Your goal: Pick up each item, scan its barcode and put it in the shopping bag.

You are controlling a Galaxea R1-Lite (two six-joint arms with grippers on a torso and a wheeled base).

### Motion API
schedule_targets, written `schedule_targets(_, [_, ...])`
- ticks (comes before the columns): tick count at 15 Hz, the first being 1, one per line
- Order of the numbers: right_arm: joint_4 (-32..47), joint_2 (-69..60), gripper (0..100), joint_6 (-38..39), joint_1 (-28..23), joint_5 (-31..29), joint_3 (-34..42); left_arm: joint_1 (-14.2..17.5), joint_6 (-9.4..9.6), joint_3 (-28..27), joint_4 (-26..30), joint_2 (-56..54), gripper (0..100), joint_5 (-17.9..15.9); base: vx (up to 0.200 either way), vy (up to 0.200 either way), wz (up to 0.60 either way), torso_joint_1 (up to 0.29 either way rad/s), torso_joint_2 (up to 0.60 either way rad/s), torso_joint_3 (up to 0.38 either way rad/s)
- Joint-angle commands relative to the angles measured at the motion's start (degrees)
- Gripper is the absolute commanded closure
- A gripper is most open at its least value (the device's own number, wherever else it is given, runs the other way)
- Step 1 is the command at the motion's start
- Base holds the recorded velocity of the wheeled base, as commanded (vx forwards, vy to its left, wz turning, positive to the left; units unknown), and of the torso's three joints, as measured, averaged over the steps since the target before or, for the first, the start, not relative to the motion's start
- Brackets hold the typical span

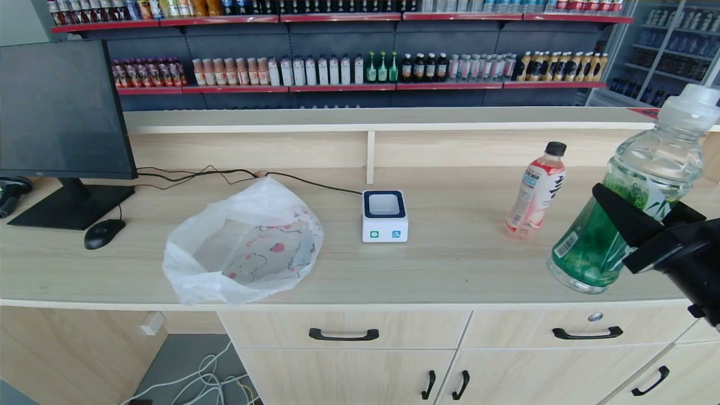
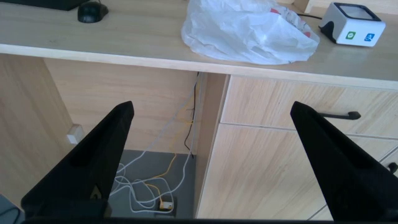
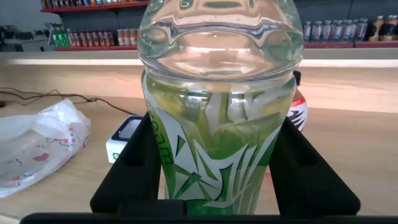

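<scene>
The pale wood worktop (image 1: 450, 264) spans the middle of the head view. A dark monitor (image 1: 62, 107) stands at its upper left. Left of centre lies the white shopping bag (image 1: 244, 244), slumped and crumpled, with a red-and-grey print; whether anything is inside it cannot be told. At the right edge, the right end effector (image 1: 647, 222) grips a green-labelled bottle (image 1: 624, 208) of clear liquid, held above the worktop and tilted with its cap toward the upper right. The left end effector (image 2: 211, 109) hangs before the cabinet fronts, spread wide and holding nothing. A pink bottle (image 1: 535, 191) with a black cap stands right of centre. The white scanner (image 1: 384, 215) sits at centre, and a black mouse (image 1: 104, 233) lies lower left.
</scene>
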Motion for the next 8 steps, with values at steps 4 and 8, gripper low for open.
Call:
schedule_targets(4, [0.0,3.6,100,1.1,1.4,0.0,-4.3,0.0,-0.08,0.0,0.0,0.0,0,0.0,0.100,-0.100,0.00,-0.002,0.00,0.000])
schedule_targets(8, [0.0,3.7,100,1.3,1.7,0.0,-3.9,0.0,0.01,0.0,0.0,0.0,0,0.0,0.100,-0.200,0.00,0.007,0.00,0.004])
